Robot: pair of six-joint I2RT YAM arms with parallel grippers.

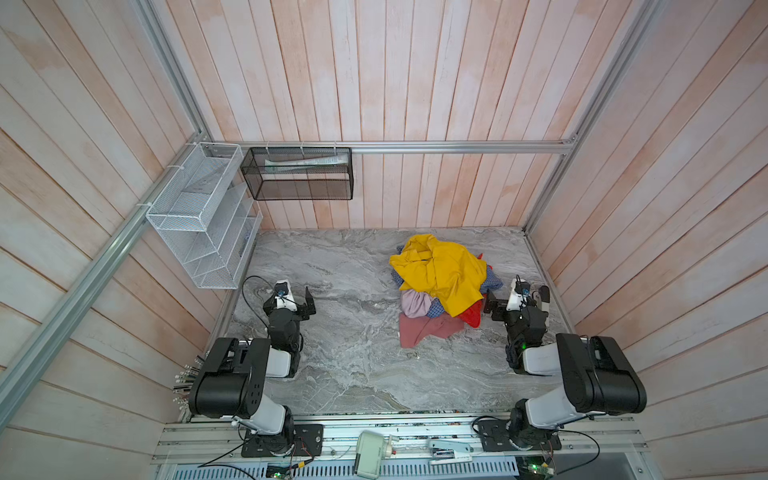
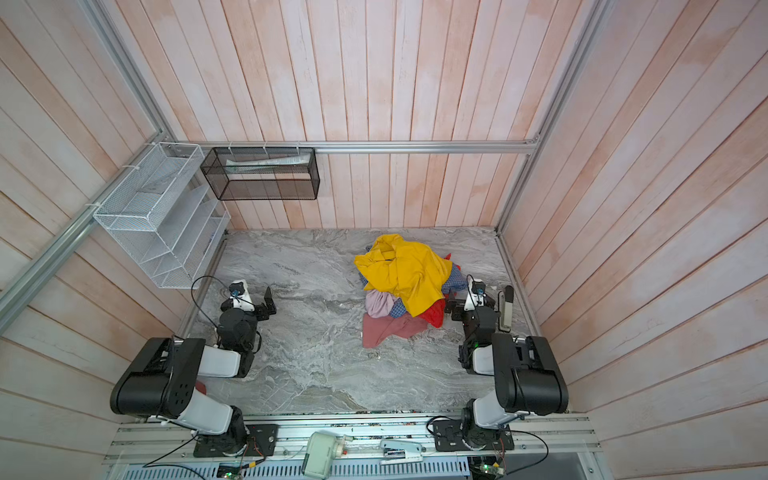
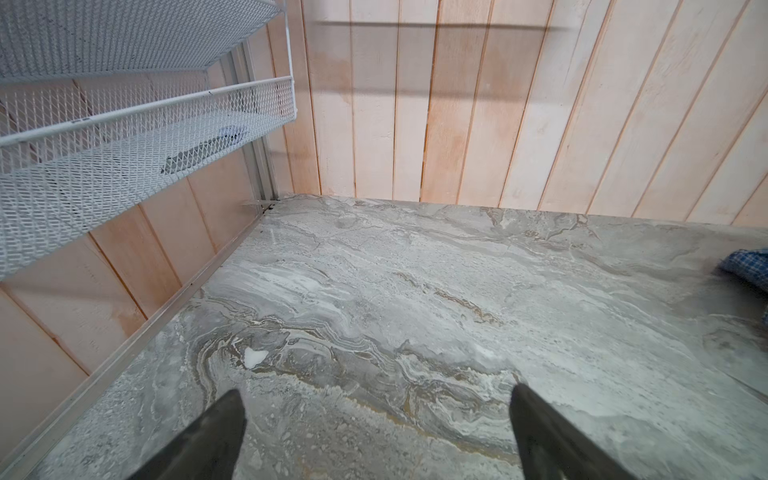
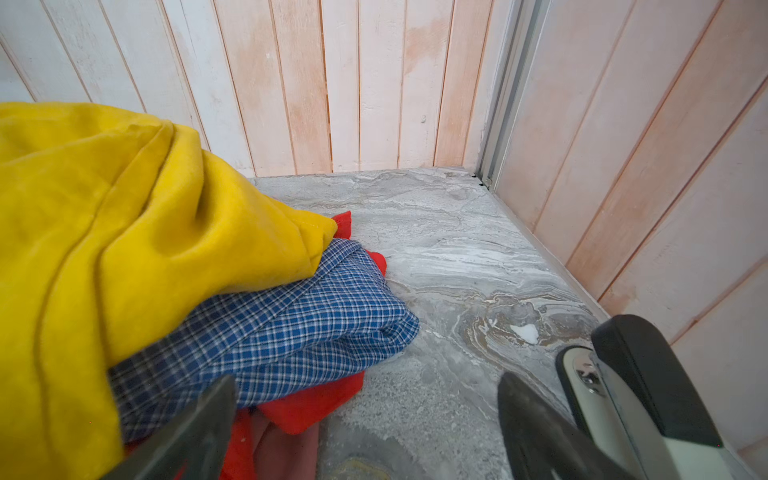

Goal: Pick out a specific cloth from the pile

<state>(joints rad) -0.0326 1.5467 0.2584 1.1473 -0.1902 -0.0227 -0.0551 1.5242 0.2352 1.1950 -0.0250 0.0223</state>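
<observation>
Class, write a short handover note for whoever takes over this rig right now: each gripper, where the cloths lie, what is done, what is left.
The left gripper is open and empty over the bare grey marbled tabletop, apart from the heap of mixed cloths.
The right gripper is open and empty, close beside the heap's right edge.
The pale lilac-pink cloth sits on the heap's near-left side, partly under the blue checked fabric and the big mustard-yellow garment.
Done: nothing gripped.
Left: grip the lilac-pink cloth and pull it clear, probably with the left gripper.

Left claw (image 3: 376, 392), right claw (image 4: 365, 380): both spread wide, empty.
</observation>
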